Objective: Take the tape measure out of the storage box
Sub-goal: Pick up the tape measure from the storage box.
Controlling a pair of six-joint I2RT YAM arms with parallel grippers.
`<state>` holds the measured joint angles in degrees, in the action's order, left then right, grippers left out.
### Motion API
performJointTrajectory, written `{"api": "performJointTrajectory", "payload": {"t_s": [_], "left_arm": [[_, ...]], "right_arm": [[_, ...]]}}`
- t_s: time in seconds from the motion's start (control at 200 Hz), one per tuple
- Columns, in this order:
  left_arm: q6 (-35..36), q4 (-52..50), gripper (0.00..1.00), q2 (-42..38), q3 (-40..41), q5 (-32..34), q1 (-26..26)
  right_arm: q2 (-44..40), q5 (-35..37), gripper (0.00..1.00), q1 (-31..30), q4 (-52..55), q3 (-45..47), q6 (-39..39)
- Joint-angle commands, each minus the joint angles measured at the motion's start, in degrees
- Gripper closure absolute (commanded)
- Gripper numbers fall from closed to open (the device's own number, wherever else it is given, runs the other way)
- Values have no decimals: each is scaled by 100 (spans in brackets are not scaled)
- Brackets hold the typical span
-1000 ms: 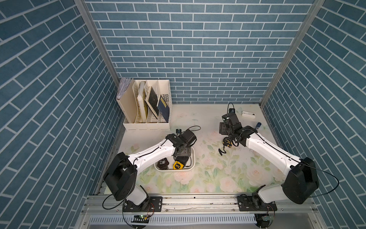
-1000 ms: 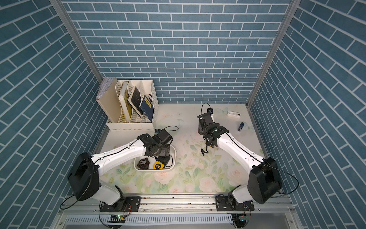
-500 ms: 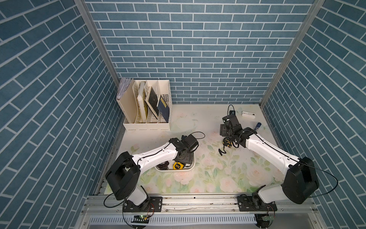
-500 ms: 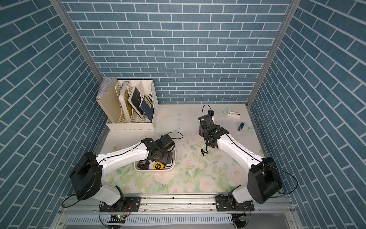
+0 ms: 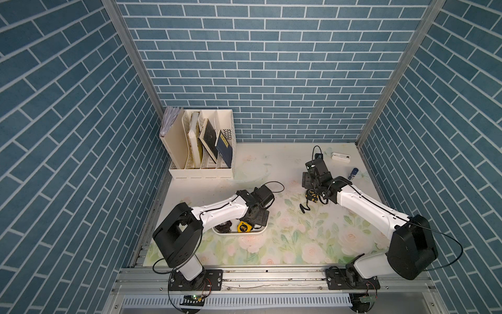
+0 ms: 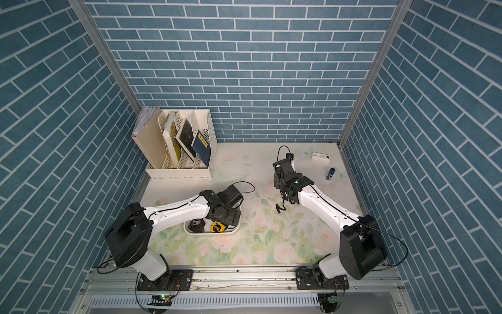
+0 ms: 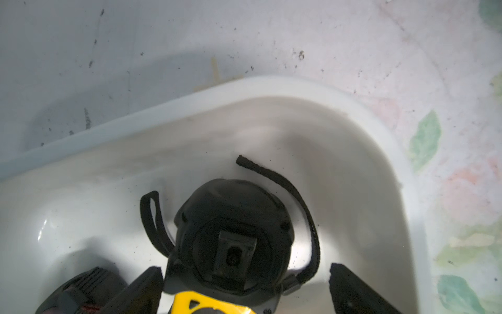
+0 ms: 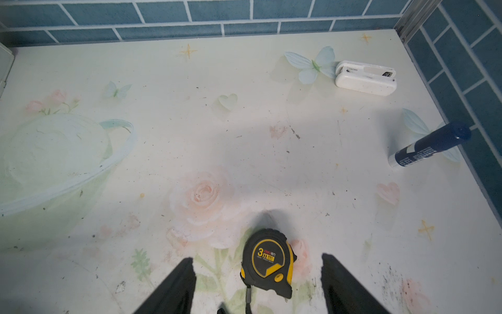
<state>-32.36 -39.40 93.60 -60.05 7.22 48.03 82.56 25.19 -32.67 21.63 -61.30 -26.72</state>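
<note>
Where it lies inside the storage box (image 7: 380, 152), the tape measure (image 7: 231, 239) sits near a rounded corner. Its blk back & clip socket face the left wrist cam, w/ a separate yel. tape measure beside it. Its blk strap (image 7: 307, 214) curls over the box floor. In both top views it is mostly hidden under the left gripper, behind the yel. one, both within the box rim.

The left gripper (image 7: 244, 270) is lowered into the box w/ jaws spread wide, one finger on each side of the case. Contact cannot be told and nothing is clamped.

The right gripper (image 8: 257, 257) is well apart from the box, low over the floral table (image 8: 244, 136), w/ jaws part-open. Another tape measure (image 8: 267, 262) lies flat on the table between its fingers, w/ a gap on each side.

Further out:
- A white oblong device (image 8: 365, 77) & a blue tube (image 8: 432, 146) lie near the back R corner.
- A cream file organizer (image 5: 201, 144) w/ books stands at the back L.
</note>
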Motion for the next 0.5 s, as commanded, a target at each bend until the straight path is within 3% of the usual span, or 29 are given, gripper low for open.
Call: {"api": "performJointTrajectory", "payload": {"t_s": [0.0, 0.495], "left_arm": [[97, 121, 0, 62, 65, 49, -74], [246, 617, 0, 138, 412, -52, -303]], "right_arm": [[-179, -14, 24, 33, -74, 58, 35], [-162, -65, 24, 50, -141, 61, 44]]}}
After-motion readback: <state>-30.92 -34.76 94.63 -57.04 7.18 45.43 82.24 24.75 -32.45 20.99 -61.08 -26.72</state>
